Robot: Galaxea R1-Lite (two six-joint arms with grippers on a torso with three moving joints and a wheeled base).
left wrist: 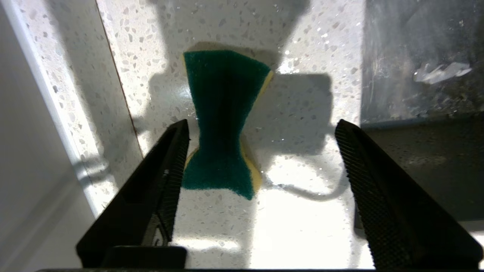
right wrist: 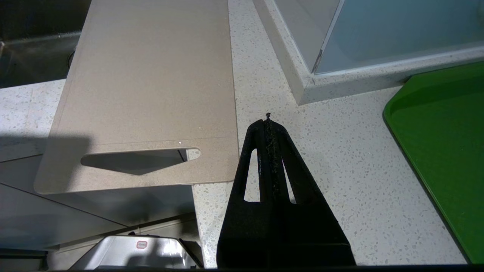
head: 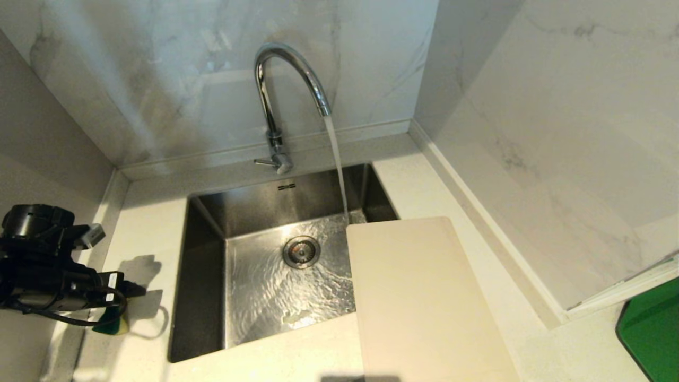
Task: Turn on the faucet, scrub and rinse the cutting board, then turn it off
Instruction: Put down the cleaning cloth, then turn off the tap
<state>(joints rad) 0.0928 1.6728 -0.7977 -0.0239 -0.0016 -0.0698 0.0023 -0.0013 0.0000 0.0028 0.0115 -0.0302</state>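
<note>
Lying at the lower right of the head view, the cutting board (head: 424, 302) overhangs the sink (head: 204, 276) beside the running faucet (head: 281, 101). Left gripper (left wrist: 261, 130), at the far left, spreads wide over a sponge (left wrist: 223, 121), holding nothing; right gripper (right wrist: 268, 124), pressed closed and empty, sits just beside the board's handle end.

Faucet (head: 276, 90): chrome. Cutting board (head: 424, 302): cream-white. Sponge (left wrist: 223, 121): green over yellow. Tabletop (right wrist: 340, 170): white, speckled. Tray (right wrist: 446, 151): bright green.

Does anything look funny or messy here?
The green-and-yellow sponge on the speckled counter left of the sink is pinched into an hourglass. The cream plastic cutting board overhangs the steel sink, while the chrome faucet runs beside it.
</note>
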